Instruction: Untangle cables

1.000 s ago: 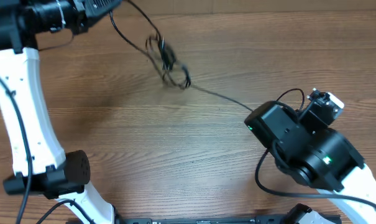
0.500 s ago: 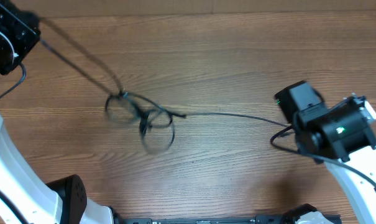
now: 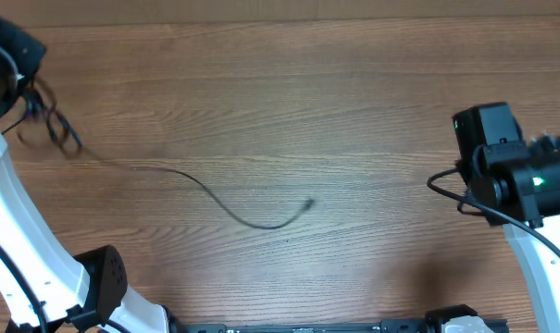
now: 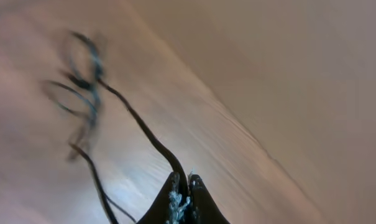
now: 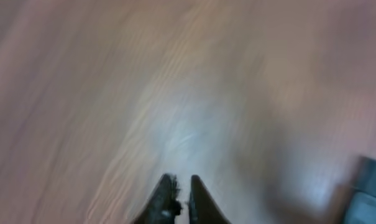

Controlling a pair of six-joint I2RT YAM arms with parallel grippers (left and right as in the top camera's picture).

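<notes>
The cables show as a small black tangle (image 3: 50,128) at the far left, hanging just below my left arm's head (image 3: 9,48). One thin strand (image 3: 205,191) trails from the tangle across the wooden table (image 3: 354,92) and ends in a small plug (image 3: 308,203) lying free. In the left wrist view my left gripper (image 4: 183,179) is shut on a black cord (image 4: 147,137) that runs up to the blurred tangle (image 4: 87,74). My right gripper (image 5: 179,179) hangs over bare wood, its jaws all but touching with nothing between them, well to the right of the plug.
My right arm (image 3: 520,180) with its own thick black wire (image 3: 446,180) sits at the right edge. The left arm's white link (image 3: 25,222) and black base joint (image 3: 104,273) stand along the left side.
The left gripper has dragged the tangle from the table's middle to the far left. The long strand has left the right gripper and lies loose. The right arm moved right.
</notes>
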